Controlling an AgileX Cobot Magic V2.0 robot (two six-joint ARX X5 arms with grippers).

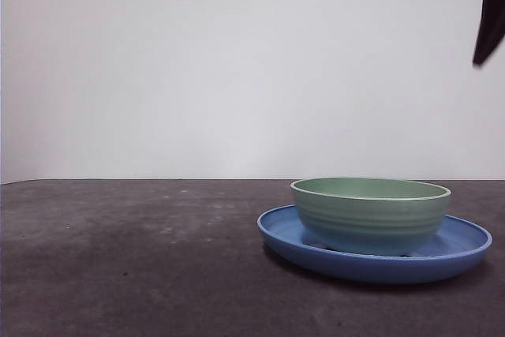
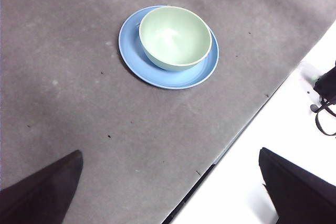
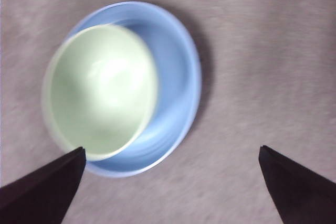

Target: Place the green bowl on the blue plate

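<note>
R wrist view is blurred, so bowl (image 3: 100, 93) ridges and plate (image 3: 173, 77) rim detail don't show there; front view gives only a black arm tip (image 1: 489, 13) at top corner, can't tell whose. Front view shows bowl (image 1: 371, 212) sitting upright inside plate (image 1: 461, 246) on table (image 1: 118, 258); L wrist view shows it off-centre. R gripper (image 3: 170, 182) hangs above, jaws spread wide, holding nothing; L gripper (image 2: 170, 187) likewise wide apart, empty, well away from the dishes.

green bowl (image 1: 371, 217): mint, ridged | blue plate (image 1: 465, 244): glossy blue
</note>
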